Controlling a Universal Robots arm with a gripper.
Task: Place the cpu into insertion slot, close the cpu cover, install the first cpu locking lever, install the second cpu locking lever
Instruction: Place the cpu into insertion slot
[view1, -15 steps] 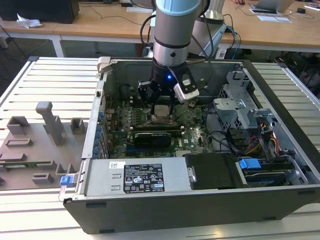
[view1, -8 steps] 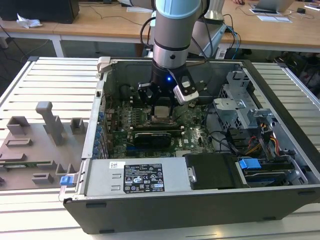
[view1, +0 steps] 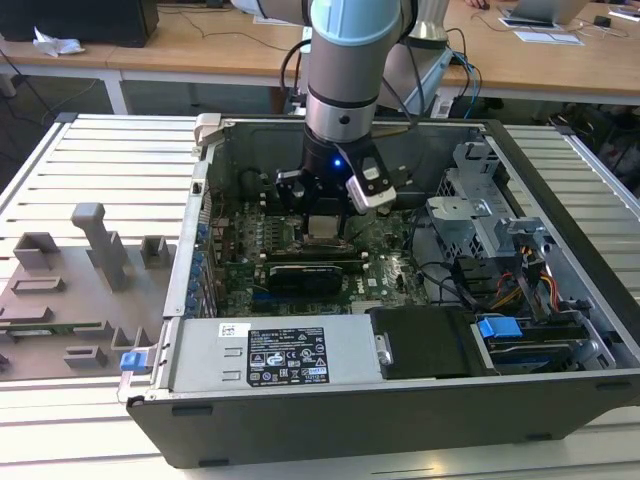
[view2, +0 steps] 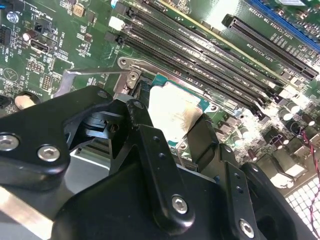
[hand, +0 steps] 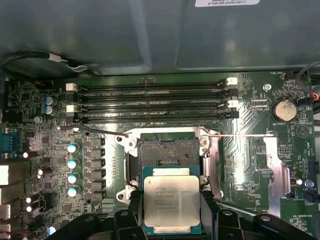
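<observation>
The arm reaches down into the open computer case, which sits on the slatted desk in the middle of the exterior view. The hand hangs low over the green motherboard, in the upper middle of the frame. A grey fixture tray lies toward the exterior view's left, and the power supply runs along the case's near wall at lower centre.

In the first wrist view the hand is pinching the cpu, with a dark finger against each of two opposite edges. The chip's silver-grey top faces the camera. The cpu is held level over the insertion slot, hiding much of it from view. The rest of the slot is uncovered, its brownish contact field bare.

The cpu cover is swung open away from the slot, on the side toward the coin battery. A thin metal lever runs out from a slot corner across the board. The long black memory slots lie just beyond the slot.

In the second wrist view the cpu shows bright between the two black fingers, and the cover is close beside it.
</observation>
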